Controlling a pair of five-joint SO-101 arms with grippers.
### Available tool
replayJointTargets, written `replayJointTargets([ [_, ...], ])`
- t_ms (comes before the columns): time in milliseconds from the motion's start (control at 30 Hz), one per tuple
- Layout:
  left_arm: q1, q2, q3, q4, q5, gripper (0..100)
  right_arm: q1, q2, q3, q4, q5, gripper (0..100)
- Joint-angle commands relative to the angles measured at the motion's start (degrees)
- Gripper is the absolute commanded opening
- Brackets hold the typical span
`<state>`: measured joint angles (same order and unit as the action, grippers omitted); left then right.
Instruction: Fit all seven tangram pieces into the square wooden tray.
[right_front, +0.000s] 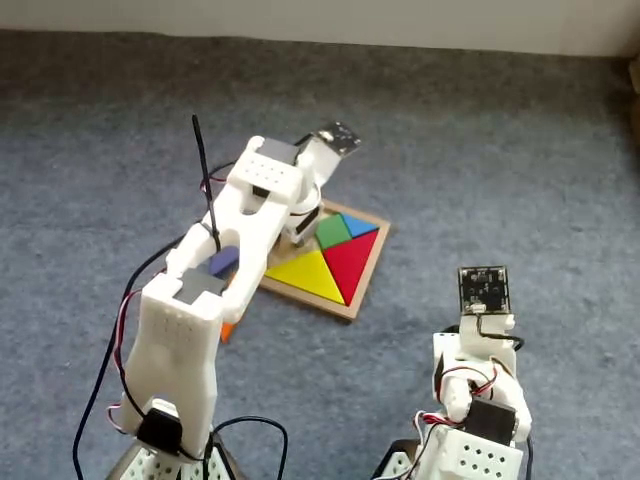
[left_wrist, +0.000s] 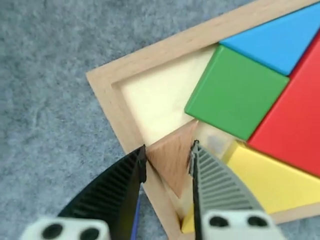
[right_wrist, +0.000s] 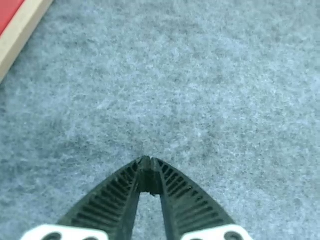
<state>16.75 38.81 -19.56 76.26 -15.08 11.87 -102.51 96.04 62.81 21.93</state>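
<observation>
Brown triangle (left_wrist: 171, 162): a small wooden piece pinched between the two fingers of the left gripper (left_wrist: 168, 152). It is held over the far-left side of the tray (left_wrist: 107, 95), with its tip crossing the rim.

Likely light, stiff and smooth-faced, so it could pivot if gripped near a point. Best held across two straight edges, close to the middle.

Seated in the tray: green square (left_wrist: 235, 92), blue triangle (left_wrist: 280, 37), red triangle (left_wrist: 295, 120), yellow triangle (left_wrist: 270, 182). Bare tray floor lies just left of the green square.

From the high view the left arm hides both the grip and the gap. That view does show the tray (right_front: 300, 297) mid-scene on the carpet (right_front: 500, 150), and an orange piece (right_front: 228, 331) peeking out beside the arm, near-left of the tray.

Right gripper (right_wrist: 150, 162): fingers closed on nothing, over carpet to the near right, well apart from the tray.
</observation>
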Motion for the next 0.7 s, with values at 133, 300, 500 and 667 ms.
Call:
replayJointTargets([
  [133, 1.6, -2.2, -6.7, 6.9, 0.2, 10, 0.7, -0.9, 5.6, 0.3, -0.1, 0.9],
  [300, 1.6, -2.7, -10.2, 8.6, 0.4, 9, 0.7, -0.9, 5.6, 0.3, -0.1, 0.9],
  [500, -1.7, -2.8, -10.9, 8.7, 0.4, 10, 0.7, -0.9, 5.6, 0.3, -0.1, 0.9],
  [667, -2.9, -2.9, -10.9, 9.9, 0.4, 11, 0.7, -0.9, 5.6, 0.3, -0.1, 0.9],
])
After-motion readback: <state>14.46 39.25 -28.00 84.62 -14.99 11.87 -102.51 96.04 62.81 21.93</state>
